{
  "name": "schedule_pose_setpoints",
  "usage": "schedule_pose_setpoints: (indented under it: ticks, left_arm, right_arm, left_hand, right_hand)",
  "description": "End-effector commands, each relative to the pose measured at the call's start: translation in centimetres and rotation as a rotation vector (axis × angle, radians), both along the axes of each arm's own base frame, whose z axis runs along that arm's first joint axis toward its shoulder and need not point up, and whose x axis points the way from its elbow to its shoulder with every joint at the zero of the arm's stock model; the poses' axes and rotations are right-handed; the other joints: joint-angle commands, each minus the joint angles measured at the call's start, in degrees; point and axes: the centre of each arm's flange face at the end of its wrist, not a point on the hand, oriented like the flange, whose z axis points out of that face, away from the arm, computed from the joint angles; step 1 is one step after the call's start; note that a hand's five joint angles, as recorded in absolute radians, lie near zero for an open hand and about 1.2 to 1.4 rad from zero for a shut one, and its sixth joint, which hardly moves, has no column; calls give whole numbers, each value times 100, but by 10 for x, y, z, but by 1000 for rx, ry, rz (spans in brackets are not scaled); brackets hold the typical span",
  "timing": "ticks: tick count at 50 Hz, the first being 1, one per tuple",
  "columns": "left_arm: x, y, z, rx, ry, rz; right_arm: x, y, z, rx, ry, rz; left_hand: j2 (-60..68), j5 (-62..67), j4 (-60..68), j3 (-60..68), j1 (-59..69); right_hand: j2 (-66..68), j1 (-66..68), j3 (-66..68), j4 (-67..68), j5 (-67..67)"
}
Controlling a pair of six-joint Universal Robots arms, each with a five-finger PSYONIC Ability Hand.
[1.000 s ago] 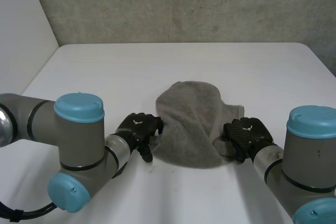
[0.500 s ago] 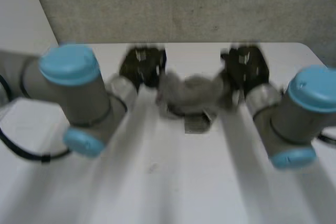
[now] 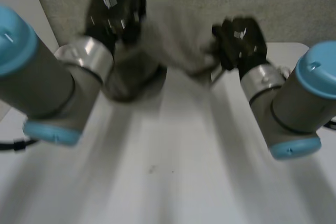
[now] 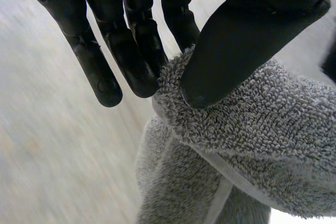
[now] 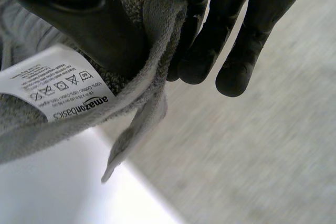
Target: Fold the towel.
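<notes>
Grey terry-cloth towel hangs above the white worktop, its upper edge pinched between thumb and fingers by the left hand and the right hand. This looks like the spreading step; next, probably lay it flat for folding.

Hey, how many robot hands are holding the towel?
2. The left hand pinches one edge of the towel; the right hand pinches the edge beside the white care label.
</notes>
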Motion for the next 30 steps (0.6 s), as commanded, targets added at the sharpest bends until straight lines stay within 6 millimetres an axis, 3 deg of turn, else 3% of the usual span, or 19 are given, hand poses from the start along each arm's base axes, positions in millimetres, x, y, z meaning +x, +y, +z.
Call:
schedule_pose_setpoints:
  ticks: [1,3,4,5,8,9,11,12,14,16,26,30]
  left_arm:
    - [4,23,-105,265,-177,-46]
    - [2,40,-142,359,-242,-78]
    - [2,40,-142,359,-242,-78]
    - [0,49,-155,389,-267,-97]
    - [-3,59,-168,419,-294,-118]
    - [-3,59,-168,419,-294,-118]
    - [-4,62,-168,420,-295,-127]
    - [-4,62,-168,420,-295,-128]
    - [-6,64,-163,408,-289,-132]
    - [-6,63,-159,398,-279,-131]
    - [-2,52,-134,337,-232,-99]
    - [12,37,-128,329,-218,-43]
  right_arm:
    - [-10,9,-70,219,131,-12]
    - [-11,9,-81,247,150,-15]
    - [-13,10,-91,279,169,-19]
    - [-15,9,-99,305,182,-25]
    - [-17,8,-103,325,197,-32]
    - [-20,6,-105,333,210,-41]
    - [-24,3,-106,335,220,-54]
    - [-28,-2,-105,332,226,-70]
    - [-33,-6,-104,326,228,-87]
    - [-37,-11,-102,320,227,-102]
    - [-58,-34,-95,289,227,-198]
    - [-66,-41,-94,277,247,-229]
  left_hand:
    - [1034,1137,1026,1031,1204]
    - [1034,1137,1026,1031,1204]
    - [1034,1137,1026,1031,1204]
    - [1034,1137,1026,1031,1204]
    - [937,1039,929,934,1106]
    - [936,1038,928,933,1105]
    - [-989,-887,-998,-993,-820]
    - [-999,-896,-1007,-1002,-829]
    - [-3141,-3039,-3149,-3144,-2972]
    - [-3685,-3582,-3693,-3688,-3515]
    - [-4111,-4008,-4119,-4114,-3941]
    - [-4111,-4008,-4119,-4114,-3941]
  right_hand:
    - [516,391,353,329,317]
    - [516,391,353,329,317]
    - [516,391,353,329,317]
    - [516,391,353,329,317]
    - [516,391,353,329,317]
    - [516,391,353,329,317]
    - [516,391,353,329,317]
    - [516,391,353,329,317]
    - [516,391,353,329,317]
    - [516,391,353,329,317]
    - [516,391,353,329,317]
    - [516,391,353,329,317]
